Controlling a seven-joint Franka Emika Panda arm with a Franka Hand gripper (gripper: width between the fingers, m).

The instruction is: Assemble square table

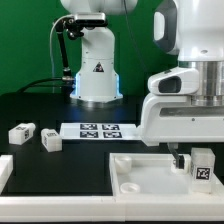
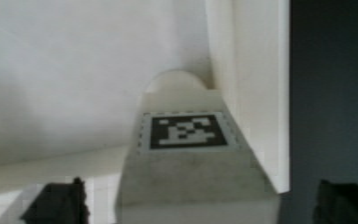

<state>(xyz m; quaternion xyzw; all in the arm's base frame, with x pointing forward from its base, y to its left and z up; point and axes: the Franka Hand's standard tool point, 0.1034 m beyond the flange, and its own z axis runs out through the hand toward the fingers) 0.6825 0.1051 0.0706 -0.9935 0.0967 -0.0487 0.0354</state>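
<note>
The white square tabletop (image 1: pixel 150 182) lies at the front with its rimmed, recessed underside up. One white leg (image 1: pixel 203 168) with a black-and-white tag stands upright at the slab's corner on the exterior view's right. My gripper (image 1: pixel 196 160) is down around this leg. In the wrist view the tagged leg (image 2: pixel 188 140) sits between my dark fingertips (image 2: pixel 55 203), with a small gap on each side, so the jaws stand open around it. Two more loose legs (image 1: pixel 22 131) (image 1: pixel 52 140) lie on the black table on the exterior view's left.
The marker board (image 1: pixel 97 130) lies flat in the middle behind the slab. The white domed robot base (image 1: pixel 97 72) stands at the back. A white block (image 1: pixel 4 170) shows at the exterior view's left edge. Black cables run at the back left.
</note>
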